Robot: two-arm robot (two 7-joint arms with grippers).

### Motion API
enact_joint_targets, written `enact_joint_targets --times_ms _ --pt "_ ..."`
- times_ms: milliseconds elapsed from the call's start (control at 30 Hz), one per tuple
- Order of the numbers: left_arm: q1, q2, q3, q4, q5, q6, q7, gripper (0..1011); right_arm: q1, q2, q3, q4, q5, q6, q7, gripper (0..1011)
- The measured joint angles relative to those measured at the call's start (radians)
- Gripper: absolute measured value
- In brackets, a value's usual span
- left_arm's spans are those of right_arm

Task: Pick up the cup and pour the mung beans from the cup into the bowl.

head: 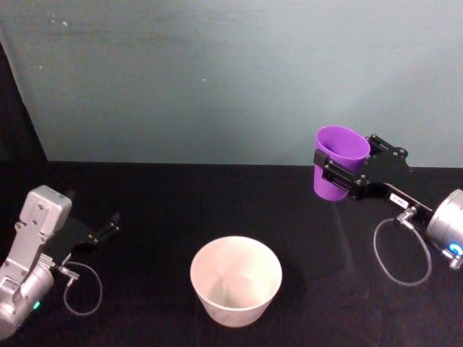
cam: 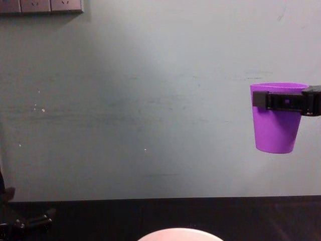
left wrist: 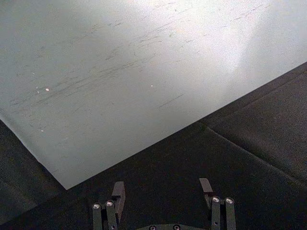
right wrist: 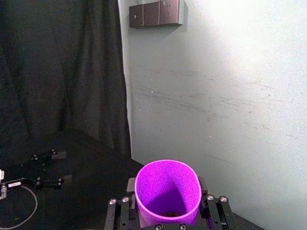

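Standing upright in mid-air, mouth up and long axis vertical, the cup [cam: 277, 120] is clamped just under its rim between the 2 fingers of the right gripper [head: 347, 163], high over the black table [head: 145, 195] and well to the right of the bowl [head: 197, 273]. Its smooth, bright purple, tapered side is seen in the chest view, while its inside is shown in the right wrist view, where small dark bits lie at the bottom. The left gripper [left wrist: 163, 188] is parked low at the left, fingers spread.
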Motion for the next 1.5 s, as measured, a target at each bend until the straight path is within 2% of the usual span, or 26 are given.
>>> enact_joint_targets --times_ms 1500 --pt "0.0 0.0 0.0 0.0 0.0 0.0 0.0 1003 0.0 0.0 0.0 0.0 0.0 0.0 0.0 723"
